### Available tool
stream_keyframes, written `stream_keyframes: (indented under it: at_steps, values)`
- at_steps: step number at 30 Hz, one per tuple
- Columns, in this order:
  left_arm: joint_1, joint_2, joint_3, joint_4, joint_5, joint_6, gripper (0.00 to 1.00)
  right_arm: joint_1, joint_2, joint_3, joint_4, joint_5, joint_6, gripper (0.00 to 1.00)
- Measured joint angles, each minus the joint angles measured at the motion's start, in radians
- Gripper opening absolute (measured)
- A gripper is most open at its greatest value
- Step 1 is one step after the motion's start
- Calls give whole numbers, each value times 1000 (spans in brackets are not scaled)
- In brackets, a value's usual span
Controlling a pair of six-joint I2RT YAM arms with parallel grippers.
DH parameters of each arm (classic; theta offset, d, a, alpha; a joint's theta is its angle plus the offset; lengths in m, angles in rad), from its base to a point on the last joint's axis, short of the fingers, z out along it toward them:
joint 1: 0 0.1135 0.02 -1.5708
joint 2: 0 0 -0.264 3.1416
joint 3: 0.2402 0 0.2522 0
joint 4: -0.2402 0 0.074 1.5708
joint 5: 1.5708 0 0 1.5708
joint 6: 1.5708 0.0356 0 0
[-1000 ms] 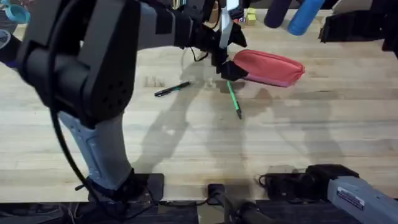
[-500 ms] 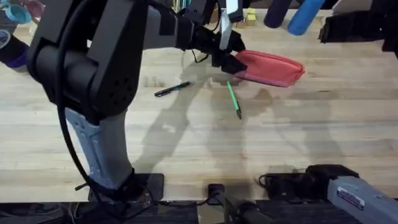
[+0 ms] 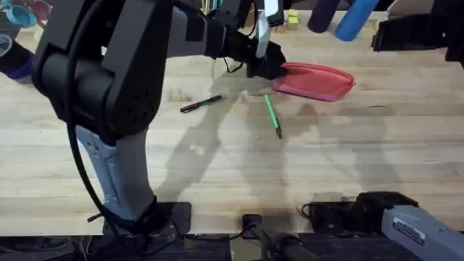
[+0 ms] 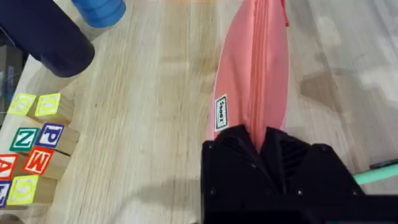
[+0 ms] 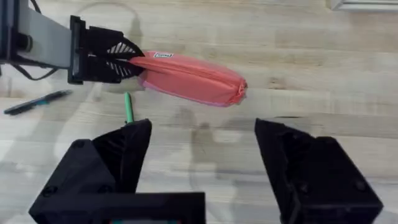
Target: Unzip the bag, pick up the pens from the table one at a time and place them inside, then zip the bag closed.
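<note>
My left pincer point(image 4: 264, 146) is clamped on the left end of the bag point(image 3: 315, 78), still zipped; my right pincer point(image 5: 202, 149) gapes wide. Both pens, black point(image 3: 201, 104) and green point(image 3: 272, 114), wait on the tabletop point(image 3: 326, 159).

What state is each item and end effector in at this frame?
bag: zipped shut, lying on the table, one end pinched by the left end effector.
green pen: loose on the table, outside the bag.
black pen: loose on the table, outside the bag.
right end effector: open, empty, apart from the bag.
</note>
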Motion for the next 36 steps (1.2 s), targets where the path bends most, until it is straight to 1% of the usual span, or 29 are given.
stream_keyframes:
  at_steps: [6, 17, 36]
  values:
    - [0, 0, 0, 0, 0, 0, 43, -15, 0, 0, -15, 0, -13, 996]
    - [0, 0, 0, 0, 0, 0, 43, -126, 0, 0, -29, 0, -30, 996]
    - [0, 0, 0, 0, 0, 0, 43, -128, 0, 0, -71, -4, -10, 996]
